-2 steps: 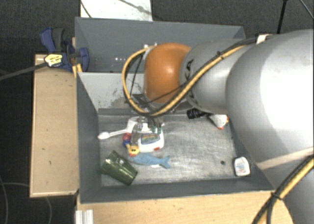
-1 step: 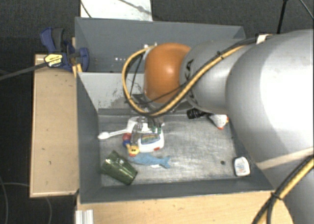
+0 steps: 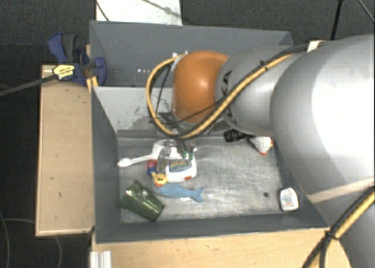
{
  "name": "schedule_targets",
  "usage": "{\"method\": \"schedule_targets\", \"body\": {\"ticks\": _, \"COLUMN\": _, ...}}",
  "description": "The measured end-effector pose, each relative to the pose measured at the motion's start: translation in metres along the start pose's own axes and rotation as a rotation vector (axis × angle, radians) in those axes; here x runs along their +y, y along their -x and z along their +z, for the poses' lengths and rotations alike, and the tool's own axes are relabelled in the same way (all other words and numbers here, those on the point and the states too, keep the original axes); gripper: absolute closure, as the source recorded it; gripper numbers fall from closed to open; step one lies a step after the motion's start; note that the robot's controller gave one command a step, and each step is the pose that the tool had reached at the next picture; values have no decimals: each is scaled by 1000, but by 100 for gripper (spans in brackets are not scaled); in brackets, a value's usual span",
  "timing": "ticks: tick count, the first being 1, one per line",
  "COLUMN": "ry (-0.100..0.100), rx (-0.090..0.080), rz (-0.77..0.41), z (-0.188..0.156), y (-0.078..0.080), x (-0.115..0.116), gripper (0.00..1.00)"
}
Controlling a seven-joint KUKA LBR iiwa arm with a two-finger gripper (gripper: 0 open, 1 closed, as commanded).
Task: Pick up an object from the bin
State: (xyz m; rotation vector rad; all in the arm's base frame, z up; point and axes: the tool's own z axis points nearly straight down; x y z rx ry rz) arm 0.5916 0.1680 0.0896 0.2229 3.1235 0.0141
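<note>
A small boxy white-and-blue plastic toy (image 3: 180,169) is lying left of centre on the scuffed grey metal bin (image 3: 246,173) floor. The gripper (image 3: 171,156) is hanging directly over it, and whether it is grasping the toy cannot be told. A flat blue fish (image 3: 183,193) is lying just below, and a white spoon (image 3: 132,160) is lying to the left.

A single camera looks steeply down on the grey bin (image 3: 234,182) from above its near side, close enough that the bin spans most of the view; the arm (image 3: 316,120) crowds in from the right.
</note>
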Motion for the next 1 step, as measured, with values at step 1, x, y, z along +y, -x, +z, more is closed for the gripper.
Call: {"method": "schedule_targets", "body": {"ticks": 1, "ry": -8, "rx": 11, "rz": 0, "z": -18, "y": -3, "x": -2, "gripper": 100}}
